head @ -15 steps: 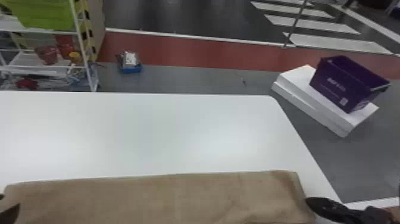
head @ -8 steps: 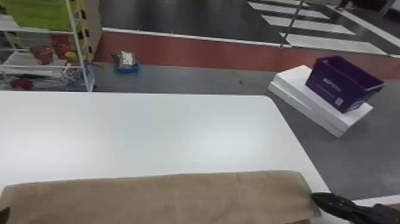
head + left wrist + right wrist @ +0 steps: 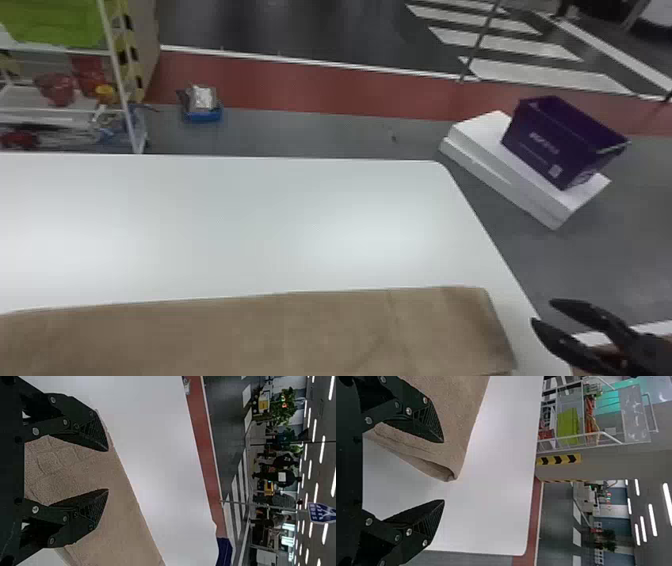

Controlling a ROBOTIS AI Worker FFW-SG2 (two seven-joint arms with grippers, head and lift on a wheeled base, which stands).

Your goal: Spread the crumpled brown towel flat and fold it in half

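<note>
Black, the left gripper (image 3: 107, 470) has its jaws spread over the towel (image 3: 250, 335). That brown towel lies as a long strip on the white surface (image 3: 225, 225), its layers showing at the right end. Just beyond, the right gripper (image 3: 542, 311) also has spread jaws.

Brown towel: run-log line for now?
towel: folded, spread on table | left gripper: open, over towel | right gripper: open, beside towel's right end

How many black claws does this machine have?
2: the left gripper, open over the brown towel, and the right gripper, open near the towel's right end.
</note>
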